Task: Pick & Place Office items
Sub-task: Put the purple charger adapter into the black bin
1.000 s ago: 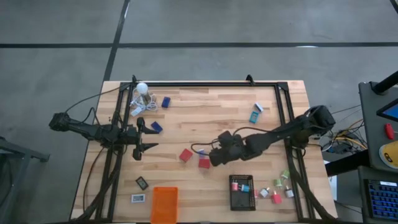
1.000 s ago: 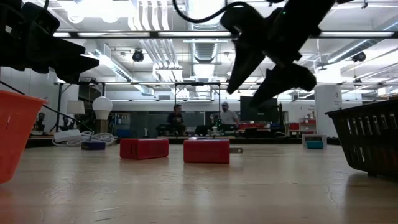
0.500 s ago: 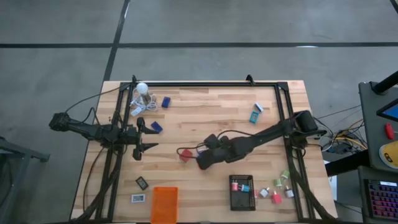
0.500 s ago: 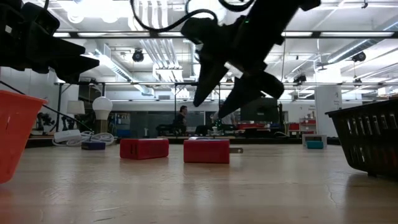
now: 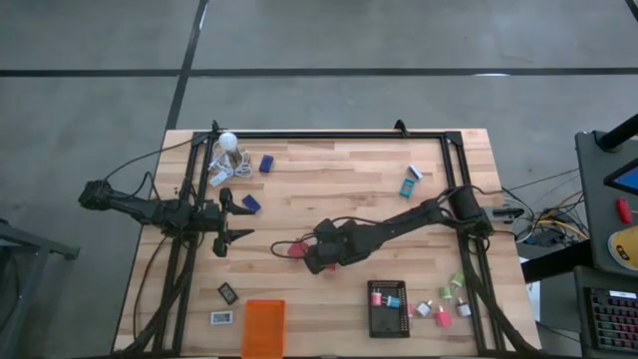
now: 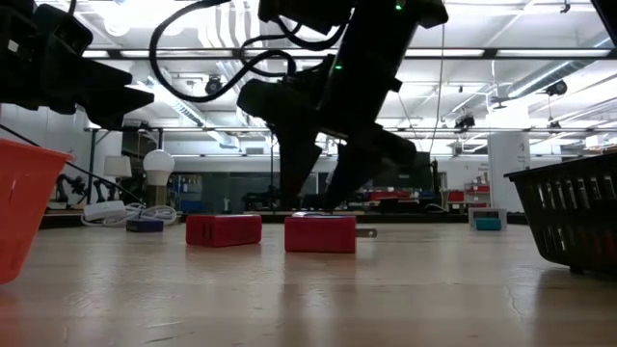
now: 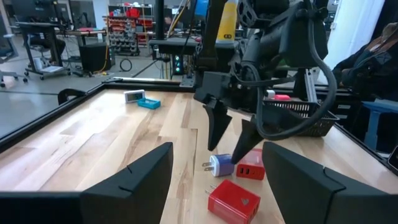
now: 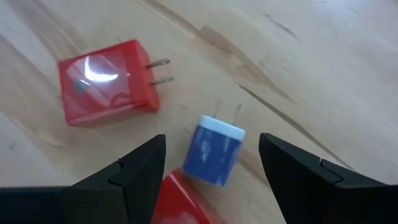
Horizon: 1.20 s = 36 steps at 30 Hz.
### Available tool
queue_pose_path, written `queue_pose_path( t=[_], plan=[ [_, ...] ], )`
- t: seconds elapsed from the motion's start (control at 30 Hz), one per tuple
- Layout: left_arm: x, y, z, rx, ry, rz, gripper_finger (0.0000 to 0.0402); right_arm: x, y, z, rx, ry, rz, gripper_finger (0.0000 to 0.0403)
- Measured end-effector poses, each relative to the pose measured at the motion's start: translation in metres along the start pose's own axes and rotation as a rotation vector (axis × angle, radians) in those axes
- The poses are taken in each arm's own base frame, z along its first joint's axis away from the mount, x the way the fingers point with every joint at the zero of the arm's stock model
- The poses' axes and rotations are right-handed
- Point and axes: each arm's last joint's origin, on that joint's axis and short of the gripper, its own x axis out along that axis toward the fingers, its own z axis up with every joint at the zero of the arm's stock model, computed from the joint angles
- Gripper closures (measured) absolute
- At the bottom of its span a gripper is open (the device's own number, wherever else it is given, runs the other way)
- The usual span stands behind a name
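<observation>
Right wrist view shows the right gripper (image 8: pixel 214 177) with its two dark fingers spread wide and holding nothing. Between them, on the pale wooden table (image 8: pixel 323 56), lies a small blue plug adapter with a white end and two metal prongs (image 8: pixel 214 151). Near it lies a red cube-shaped plug adapter with two prongs (image 8: pixel 106 82), and the corner of a second red plug adapter (image 8: pixel 183 205) shows just beside the blue one, close to the fingers.

From above, the right arm reaches across the table to its middle, with the gripper (image 5: pixel 307 261) over the red pieces (image 5: pixel 295 249). At table height the gripper's fingers (image 6: pixel 289 178) hang just above a red block (image 6: pixel 320 233), with another red block (image 6: pixel 224 229) beside it.

The left gripper (image 5: pixel 239 219) waits near the table's left edge, its fingers wide apart and empty, as its own wrist view also shows.

Other office items lie scattered: dark blue blocks (image 5: pixel 251 203) near the left gripper, a teal-and-white box (image 5: pixel 409 185) toward the far right, and small black and white rectangles (image 5: pixel 227 293) by the orange rectangular tray (image 5: pixel 263 327). A black mesh tray (image 5: pixel 387 309) holds pink and teal bits.
</observation>
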Motion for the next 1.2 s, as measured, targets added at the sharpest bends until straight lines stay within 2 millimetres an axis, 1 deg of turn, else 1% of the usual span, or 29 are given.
queue_pose_path(
  t=[0.27, 0.53, 0.77, 1.2],
  plan=[
    [0.0, 0.0, 0.0, 0.0, 0.0, 0.0, 0.0149, 0.0, 0.0, 0.001, 0.011, -0.001, 0.001, 0.0149],
    [0.0, 0.0, 0.0, 0.0, 0.0, 0.0, 0.0149, 0.018, -0.001, -0.007, -0.001, 0.014, -0.034, 0.0149],
    [0.0, 0.0, 0.0, 0.0, 0.0, 0.0, 0.0149, 0.021, -0.001, -0.009, -0.004, 0.018, -0.04, 0.0151],
    [0.0, 0.0, 0.0, 0.0, 0.0, 0.0, 0.0149, 0.022, -0.003, -0.008, -0.004, 0.019, -0.044, 0.0196]
  ],
)
